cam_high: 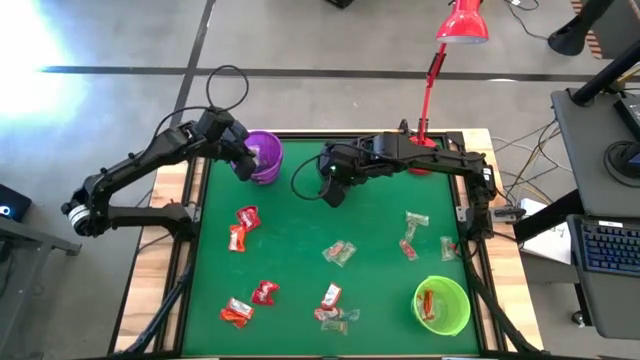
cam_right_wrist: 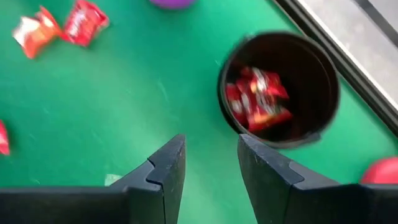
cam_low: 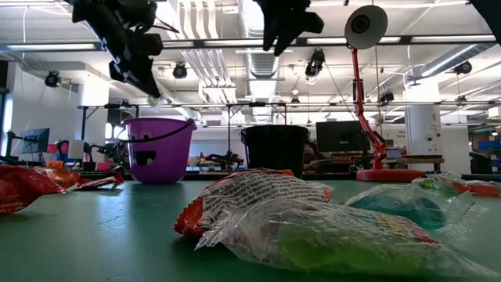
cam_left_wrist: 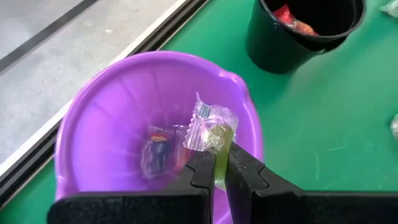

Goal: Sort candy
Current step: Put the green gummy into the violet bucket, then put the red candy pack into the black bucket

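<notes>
Seemingly unreadable print marks the clear-wrapped candy (cam_left_wrist: 210, 127) over the purple cup (cam_left_wrist: 112, 99).

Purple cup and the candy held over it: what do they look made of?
Purple cup: apparently smooth moulded plastic, with a soft sheen on its wall. The candy in the left gripper: clear crinkled film, probably plastic, showing a pale green sweet through it.

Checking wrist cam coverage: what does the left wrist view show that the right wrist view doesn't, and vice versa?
Left wrist only: the left gripper shut on a clear-wrapped candy over the purple cup, with another clear candy lying inside that cup.

Right wrist only: the right gripper with its fingers open and empty, and loose red candies on the green mat.

Both: the black cup holding red candies.
</notes>
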You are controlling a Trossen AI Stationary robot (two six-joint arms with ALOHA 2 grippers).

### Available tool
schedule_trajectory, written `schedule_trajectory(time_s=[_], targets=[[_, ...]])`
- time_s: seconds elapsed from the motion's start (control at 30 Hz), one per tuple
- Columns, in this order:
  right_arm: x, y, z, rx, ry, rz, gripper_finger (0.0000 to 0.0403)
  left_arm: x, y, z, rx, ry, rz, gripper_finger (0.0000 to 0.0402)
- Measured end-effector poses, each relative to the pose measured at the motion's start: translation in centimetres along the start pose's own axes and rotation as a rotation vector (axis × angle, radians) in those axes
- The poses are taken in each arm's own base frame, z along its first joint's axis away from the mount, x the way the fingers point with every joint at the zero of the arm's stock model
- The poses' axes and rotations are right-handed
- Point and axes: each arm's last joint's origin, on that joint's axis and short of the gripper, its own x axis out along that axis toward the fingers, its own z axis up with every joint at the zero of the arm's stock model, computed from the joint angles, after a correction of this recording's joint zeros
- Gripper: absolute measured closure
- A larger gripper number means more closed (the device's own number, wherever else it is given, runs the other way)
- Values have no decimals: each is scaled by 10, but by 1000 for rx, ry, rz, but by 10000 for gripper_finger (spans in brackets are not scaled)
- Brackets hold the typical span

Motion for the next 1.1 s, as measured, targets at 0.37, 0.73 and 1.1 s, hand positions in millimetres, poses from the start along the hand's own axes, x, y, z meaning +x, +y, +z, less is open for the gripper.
schedule_trajectory(time_s=[0.37, 0.73, 1.1], targets=[[-8, 2, -14, 61, 78, -40, 271, 1, 2, 0, 46, 9, 65, 376], [-27, 13, -38, 87, 87, -129, 266, 1, 3, 0, 67, 11, 86, 300], [-18, 31, -58, 12, 142, -138, 268, -23, -3, 3, 70, 57, 9, 283]])
